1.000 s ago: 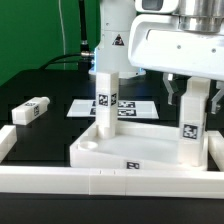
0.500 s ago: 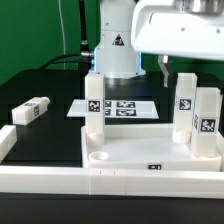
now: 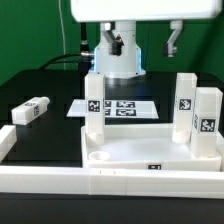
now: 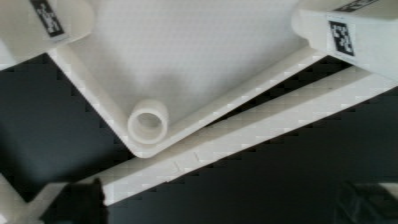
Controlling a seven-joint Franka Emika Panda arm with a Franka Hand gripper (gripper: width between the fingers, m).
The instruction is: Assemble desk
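The white desk tabletop (image 3: 140, 150) lies rim-up on the black table. Three white tagged legs stand on it: one at the exterior view's left (image 3: 95, 105) and two at the right (image 3: 185, 100) (image 3: 207, 122). A fourth leg (image 3: 30, 110) lies loose on the table at the far left. My gripper (image 3: 143, 42) hangs high above the tabletop, open and empty, touching nothing. In the wrist view the tabletop corner with a round socket (image 4: 148, 123) shows below my gripper (image 4: 217, 202), with two dark fingertips (image 4: 59, 200) at the frame's edge.
A long white border rail (image 3: 60, 182) runs along the front and the left side, and shows in the wrist view (image 4: 267, 125). The marker board (image 3: 125, 108) lies behind the tabletop. The robot base (image 3: 120, 65) stands at the back.
My gripper has let go of the right front leg and risen well above the desk. The tabletop has shifted, and a third standing leg now shows.
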